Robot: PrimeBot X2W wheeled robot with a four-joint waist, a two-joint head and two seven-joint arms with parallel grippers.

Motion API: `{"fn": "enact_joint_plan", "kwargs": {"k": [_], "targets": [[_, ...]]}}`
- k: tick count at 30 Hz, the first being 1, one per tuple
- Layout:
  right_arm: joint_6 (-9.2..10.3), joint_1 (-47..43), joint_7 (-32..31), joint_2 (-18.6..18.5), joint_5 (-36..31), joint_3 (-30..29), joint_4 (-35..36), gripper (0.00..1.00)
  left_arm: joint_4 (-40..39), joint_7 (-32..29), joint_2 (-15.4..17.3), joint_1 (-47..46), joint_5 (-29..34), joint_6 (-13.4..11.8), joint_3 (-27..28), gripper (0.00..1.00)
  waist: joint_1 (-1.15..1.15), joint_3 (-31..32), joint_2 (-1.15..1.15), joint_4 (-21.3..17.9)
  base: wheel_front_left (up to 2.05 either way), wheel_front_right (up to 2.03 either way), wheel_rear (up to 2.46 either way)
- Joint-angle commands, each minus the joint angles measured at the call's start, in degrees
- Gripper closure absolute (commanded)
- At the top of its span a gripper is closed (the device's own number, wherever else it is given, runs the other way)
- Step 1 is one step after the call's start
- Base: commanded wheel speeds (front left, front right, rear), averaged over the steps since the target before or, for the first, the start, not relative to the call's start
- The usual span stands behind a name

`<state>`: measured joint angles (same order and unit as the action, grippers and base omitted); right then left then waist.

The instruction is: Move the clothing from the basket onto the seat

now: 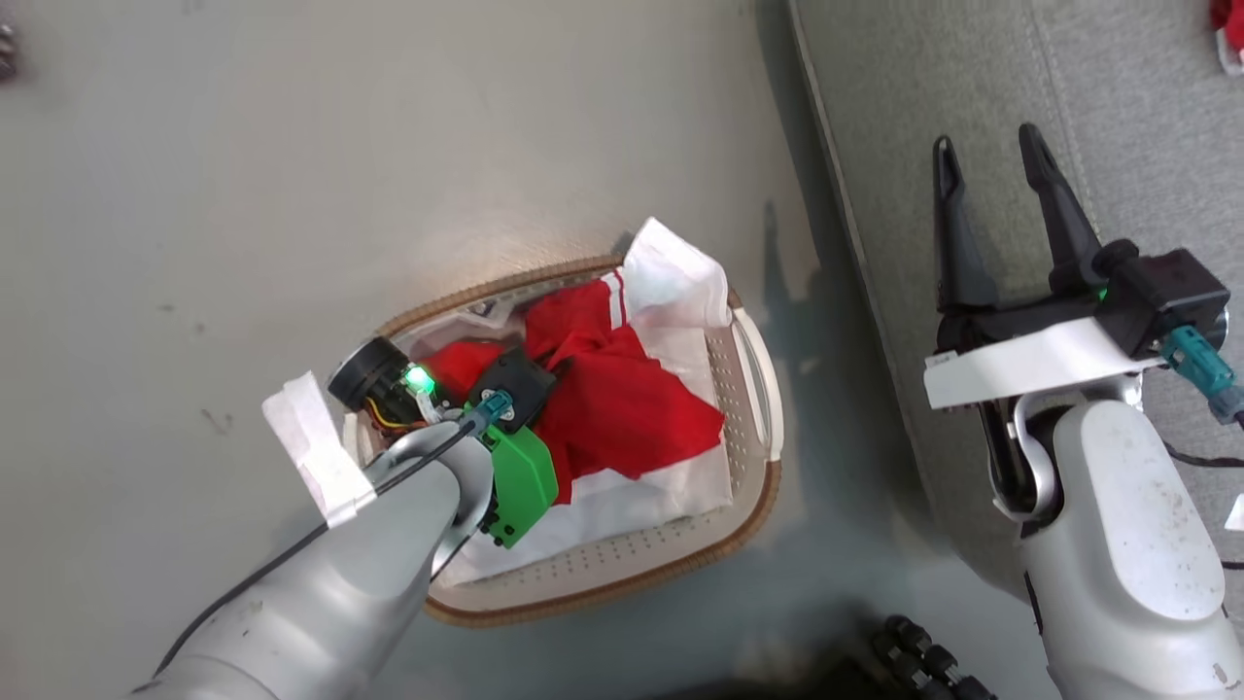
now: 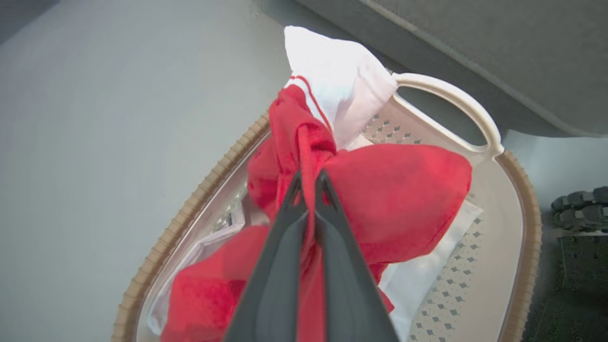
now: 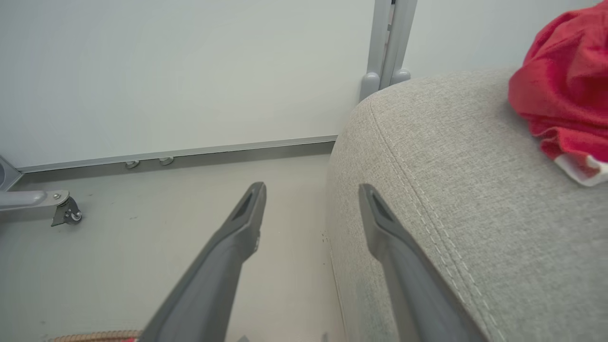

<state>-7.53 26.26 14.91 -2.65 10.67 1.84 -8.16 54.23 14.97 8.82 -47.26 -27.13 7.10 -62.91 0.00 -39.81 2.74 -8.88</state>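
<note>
pinches a fold of clothing (image 2: 403, 190) in the basket (image 2: 522, 213) with left gripper (image 2: 308, 178), holds right gripper (image 1: 986, 146) splayed over the seat (image 1: 1147, 126)

Floor (image 1: 243, 194) left of & beyond basket (image 1: 748, 515) is bare: wide passage. Basket inside mostly taken by clothing (image 1: 622, 408), heaped above the rim; bare perforated strip along near & right walls. Left gripper (image 2: 308, 176) w/ its wrist hangs over basket's left half, fingers pinched on red fabric. Btw basket & seat (image 1: 1118, 97) just a narrow floor gap, loop handle (image 1: 761, 379) on that side. Right gripper (image 1: 986, 141), fingers spread, hovers over seat edge; seat top bare nearby, red garment (image 3: 565, 85) farther in. Dark ridged part (image 1: 923, 661) lies close by basket's near-right.
</note>
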Motion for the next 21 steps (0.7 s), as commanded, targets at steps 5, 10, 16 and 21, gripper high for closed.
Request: {"fn": "enact_joint_plan", "kwargs": {"k": [5, 10, 16, 21], "targets": [[0.08, -4.0, 0.2, -0.2, -1.5, -0.9, -2.2, 0.00, -7.1, 0.3, 2.5, 5.3, -0.3, -0.8, 3.0, 1.00, 0.00, 10.8, 0.00, 3.6, 0.00, 0.00, 0.00], [0.08, -7.2, 0.2, -0.2, -2.4, -1.1, -4.1, 0.00, -12.8, 0.3, 5.2, 8.0, 0.8, -1.2, 4.8, 1.00, 0.00, 17.9, 0.00, 4.6, 0.00, 0.00, 0.00], [0.08, -10.6, 0.2, -0.2, -3.4, 0.1, -6.3, 0.00, -18.9, 0.3, 9.8, 9.0, 2.4, -1.9, 5.4, 1.00, 0.00, 26.0, 0.00, 4.2, 0.00, 0.00, 0.00], [0.08, -13.4, 0.2, -0.2, -3.9, 1.4, -8.0, 0.00, -23.3, -2.2, 13.3, 6.3, 3.4, -1.4, 4.6, 1.00, 0.00, 31.6, 0.00, 3.5, 0.00, 0.00, 0.00]]}}
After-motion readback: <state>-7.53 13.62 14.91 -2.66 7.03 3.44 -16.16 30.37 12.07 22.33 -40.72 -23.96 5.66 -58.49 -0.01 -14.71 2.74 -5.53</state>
